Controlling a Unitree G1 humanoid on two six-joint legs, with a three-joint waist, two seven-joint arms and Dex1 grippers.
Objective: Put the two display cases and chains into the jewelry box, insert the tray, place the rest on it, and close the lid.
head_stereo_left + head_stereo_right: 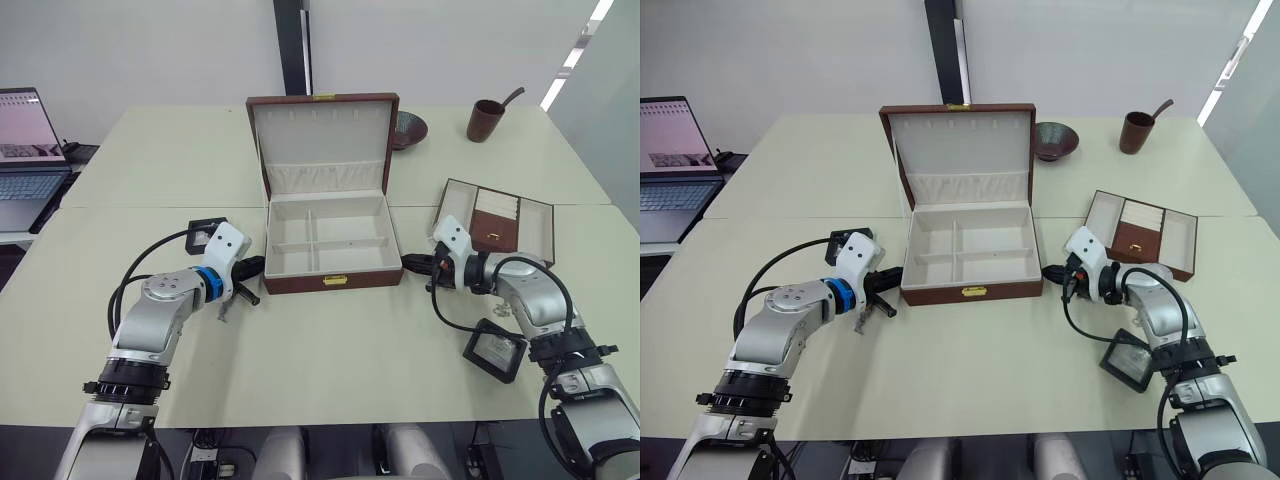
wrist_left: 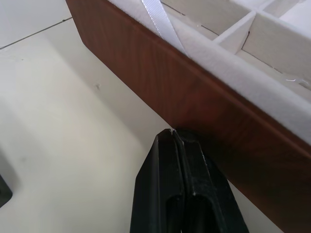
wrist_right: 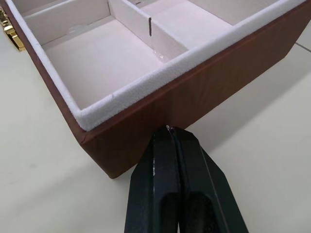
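Jewelry box (image 1: 330, 245) mid-table, lid (image 1: 323, 140) up, compartments empty. Left gripper (image 2: 176, 133) and right gripper (image 3: 169, 130) both pinched together, tips against box side walls. Risk: uneven push skews or slides box toward tray (image 1: 497, 224); display cases (image 1: 495, 349) outside

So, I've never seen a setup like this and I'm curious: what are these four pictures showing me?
Two pictures come from a humanoid robot's head, looking down over its arms; two come from its wrists. An open jewelry box sits on the table, its lid up. The left gripper and right gripper, both shut and holding nothing, point at its sides. Display cases lie beside each arm, and the tray lies on the right. A laptop, bowl and cup stand farther off.
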